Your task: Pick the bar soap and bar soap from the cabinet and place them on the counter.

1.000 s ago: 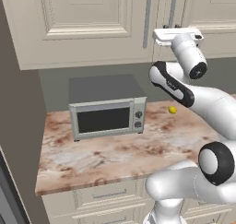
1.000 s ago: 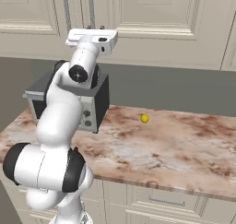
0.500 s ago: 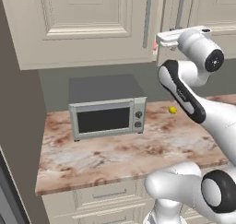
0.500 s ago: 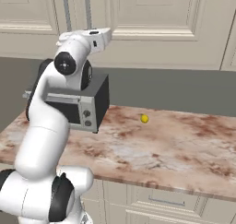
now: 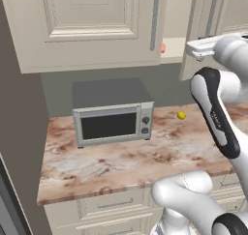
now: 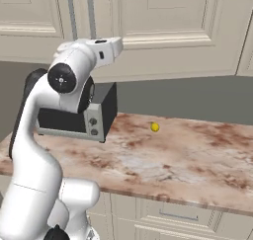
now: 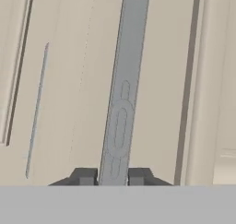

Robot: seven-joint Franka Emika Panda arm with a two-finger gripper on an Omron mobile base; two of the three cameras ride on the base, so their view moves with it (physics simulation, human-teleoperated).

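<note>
My gripper (image 7: 112, 177) is shut on the long grey bar handle (image 7: 122, 103) of the cabinet's right door (image 5: 201, 16), one dark finger on each side of the bar. In the base views the hand (image 5: 193, 49) (image 6: 118, 45) is held high at the cabinet's lower edge. That door stands partly open and shows the beige inside shelf. One salmon-pink bar soap (image 5: 163, 47) peeks out in the gap, mostly hidden by the left door (image 5: 92, 26). The marbled counter (image 5: 121, 161) (image 6: 188, 155) runs below.
A grey microwave (image 5: 114, 115) (image 6: 74, 120) stands on the counter under the cabinet, with a small yellow ball (image 5: 181, 115) (image 6: 155, 127) to its right. Cream drawer units (image 5: 111, 205) sit under the counter. A dark wall edge borders the far left.
The jaws have shut on the door handle, and the arm has pulled the right door outward. The gap has widened and a bar soap now shows on the shelf.
</note>
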